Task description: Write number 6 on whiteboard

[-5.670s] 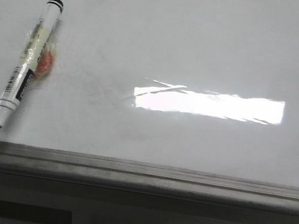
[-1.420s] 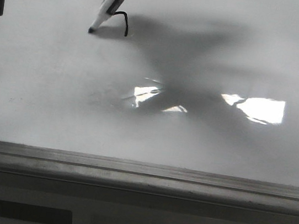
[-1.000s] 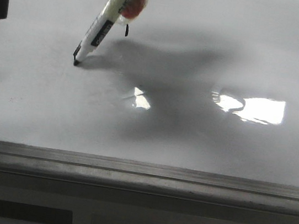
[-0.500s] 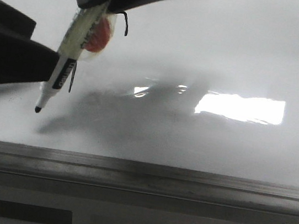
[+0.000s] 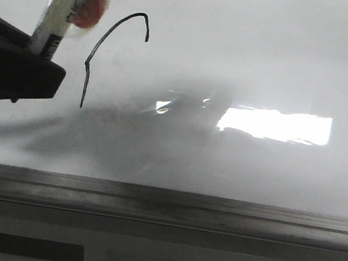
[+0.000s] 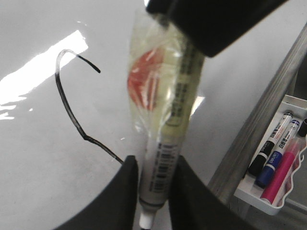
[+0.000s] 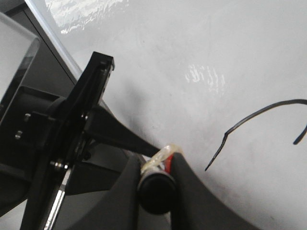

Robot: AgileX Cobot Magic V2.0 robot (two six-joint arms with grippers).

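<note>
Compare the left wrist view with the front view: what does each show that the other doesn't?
Only the left wrist view shows a white tray beside the board's metal frame holding spare markers in black, blue and pink. Only the front view shows the whole rectangular glare patch. Both share the unfinished number 6, a hooked arc joined to a straight stroke with no closed loop, and the marker with its orange sticker.

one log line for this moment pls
left gripper: shut on marker | right gripper: shut on marker | number 6: arc plus straight stroke, no loop yet | whiteboard: glare patch
</note>
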